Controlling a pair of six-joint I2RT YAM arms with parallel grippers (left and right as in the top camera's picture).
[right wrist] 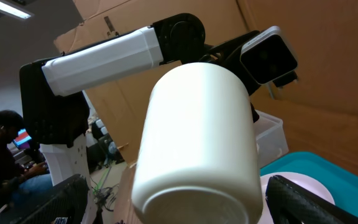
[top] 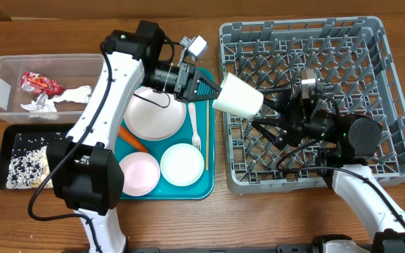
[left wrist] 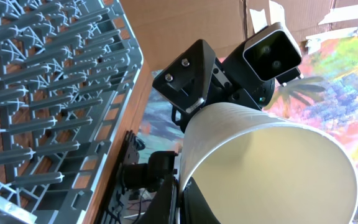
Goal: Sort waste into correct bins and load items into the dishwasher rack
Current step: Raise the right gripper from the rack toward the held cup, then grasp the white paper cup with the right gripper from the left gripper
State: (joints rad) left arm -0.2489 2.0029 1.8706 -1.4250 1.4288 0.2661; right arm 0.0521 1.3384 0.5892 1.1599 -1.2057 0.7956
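Observation:
My left gripper (top: 213, 89) is shut on the rim of a small white cup (top: 238, 95) and holds it on its side over the left edge of the grey dishwasher rack (top: 371, 49). In the left wrist view one finger (left wrist: 197, 205) lies inside the cup (left wrist: 272, 162) and the other outside. My right gripper (top: 267, 105) stands open, its fingers either side of the cup's base (right wrist: 197, 143) without touching it. On the teal tray (top: 188, 191) lie a plate (top: 153, 112), two bowls (top: 182, 164), a fork (top: 195, 126), a chopstick (top: 206, 144) and an orange carrot (top: 132, 139).
The clear tub (top: 5, 70) at far left holds a red wrapper (top: 39, 83) and a crumpled napkin (top: 55, 100). Below it the black tray (top: 20, 133) holds rice grains (top: 23, 167). The right arm's forearm reaches over the rack's lower right part (top: 361, 137).

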